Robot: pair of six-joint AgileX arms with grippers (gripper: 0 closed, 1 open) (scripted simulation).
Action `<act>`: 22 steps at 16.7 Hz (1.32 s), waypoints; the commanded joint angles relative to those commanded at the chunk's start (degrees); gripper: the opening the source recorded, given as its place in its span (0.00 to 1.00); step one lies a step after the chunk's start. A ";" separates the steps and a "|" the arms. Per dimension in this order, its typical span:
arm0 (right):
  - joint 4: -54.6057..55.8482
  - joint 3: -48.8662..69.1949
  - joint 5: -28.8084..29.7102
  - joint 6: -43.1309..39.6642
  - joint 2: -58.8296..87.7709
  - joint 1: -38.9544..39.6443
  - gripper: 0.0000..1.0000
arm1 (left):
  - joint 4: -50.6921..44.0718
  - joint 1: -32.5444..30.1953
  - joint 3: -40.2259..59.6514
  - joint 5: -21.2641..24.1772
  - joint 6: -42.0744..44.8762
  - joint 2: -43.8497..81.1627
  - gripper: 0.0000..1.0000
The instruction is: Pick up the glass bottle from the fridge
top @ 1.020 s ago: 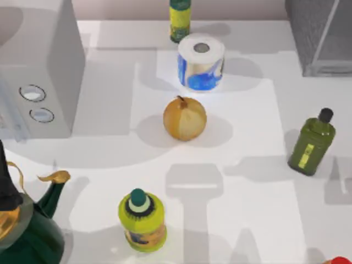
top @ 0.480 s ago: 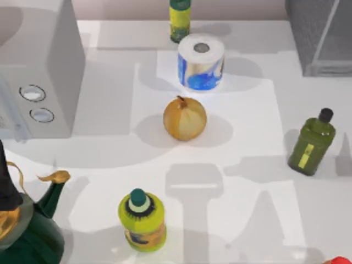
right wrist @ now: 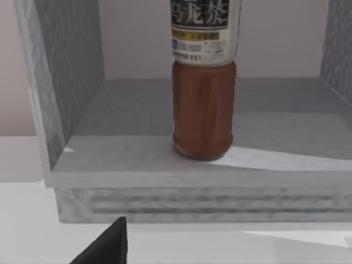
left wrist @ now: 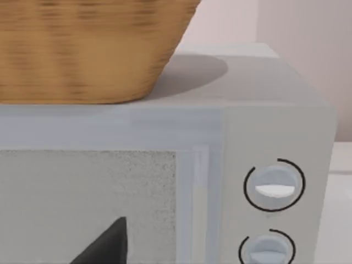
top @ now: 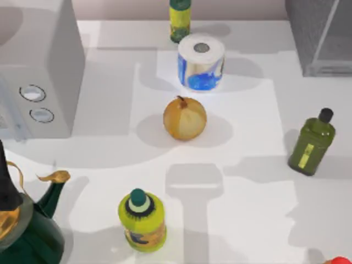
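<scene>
Left gripper: one matte black, wedge-shaped fingertip is showing, plain and unmarked. Right gripper: a matching black pointed fingertip is showing.

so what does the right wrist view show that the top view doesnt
Right wrist view alone: the glass bottle, upright on the floor of the open fridge, brown contents below a label.

Top view alone: the onion, paper roll, olive-green bottle, yellow-green bottle, green teapot and pale grey box with two dials.

Shared: the fridge, at the top view's far right corner, and the white table.
</scene>
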 joint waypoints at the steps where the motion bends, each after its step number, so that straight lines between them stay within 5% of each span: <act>1: 3.26 0.46 -0.99 0.02 3.48 -1.02 1.00 | 0.00 0.00 0.00 0.00 0.00 0.00 1.00; 6: 12.37 1.85 -3.79 0.04 12.68 -3.91 1.00 | 0.00 0.00 0.00 0.00 0.00 0.00 1.00; 13: 11.82 2.48 -3.33 0.02 13.23 -3.27 1.00 | 0.00 0.00 0.00 0.00 0.00 0.00 1.00; 22: -5.58 32.15 9.18 0.01 24.52 8.46 1.00 | 0.00 0.00 0.00 0.00 0.00 0.00 1.00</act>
